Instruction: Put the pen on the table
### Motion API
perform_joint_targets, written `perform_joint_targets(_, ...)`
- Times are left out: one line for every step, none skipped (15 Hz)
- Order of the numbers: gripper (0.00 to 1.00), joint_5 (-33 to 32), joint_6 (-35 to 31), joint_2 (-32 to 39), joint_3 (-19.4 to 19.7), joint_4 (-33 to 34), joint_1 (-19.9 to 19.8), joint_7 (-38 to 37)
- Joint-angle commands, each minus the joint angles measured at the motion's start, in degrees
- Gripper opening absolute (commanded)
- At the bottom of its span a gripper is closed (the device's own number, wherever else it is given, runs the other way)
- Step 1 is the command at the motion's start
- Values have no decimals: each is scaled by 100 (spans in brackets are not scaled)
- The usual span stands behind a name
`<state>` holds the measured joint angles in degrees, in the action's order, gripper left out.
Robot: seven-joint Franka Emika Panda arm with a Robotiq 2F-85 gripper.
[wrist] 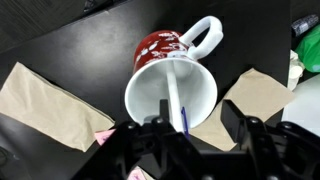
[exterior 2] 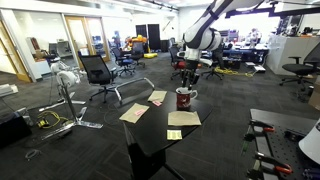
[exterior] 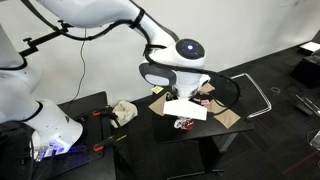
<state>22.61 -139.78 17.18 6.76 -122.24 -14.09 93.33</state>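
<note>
The pen (wrist: 172,92) is a thin pale stick with a small blue mark near its top. It stands leaning inside the white-and-red mug (wrist: 160,48), which also shows in both exterior views (exterior: 185,122) (exterior 2: 184,98). The mug stands on the small black table (wrist: 90,45) (exterior: 200,137) (exterior 2: 155,140). My gripper (wrist: 200,125) hangs just above the mug's mouth, and it also shows in both exterior views (exterior: 184,98) (exterior 2: 191,74). Its black fingers are open. The pen's top lies between them, close to the left finger in the wrist view. Nothing is gripped.
Brown paper pieces (wrist: 45,100) (wrist: 255,95) (exterior 2: 134,112) (exterior 2: 184,118) lie on the table around the mug. A lower black bench with tools (exterior: 85,120) stands beside it. Office chairs (exterior 2: 100,75) and a metal frame (exterior: 258,98) stand on the floor nearby.
</note>
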Motion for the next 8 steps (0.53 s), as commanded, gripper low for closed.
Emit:
perform_joint_targets(48, -35, -226, 257, -177, 198, -165, 42)
perform_joint_targets(50, -36, -256, 314, -203, 236, -184, 32)
perform_joint_targets(47, -42, -276, 353, -225, 265, -200, 24)
perform_joint_targets(48, -35, -276, 397, -252, 307, -221, 26)
perform_joint_targets(48, -36, -278, 430, -279, 341, -240, 21)
perform_joint_targets(47, -27, -280, 462, -309, 374, -266, 30)
perform_joint_targets(47, -25, -279, 484, -336, 406, -286, 28)
perform_joint_targets(46, -24, -279, 509, -356, 439, -301, 27)
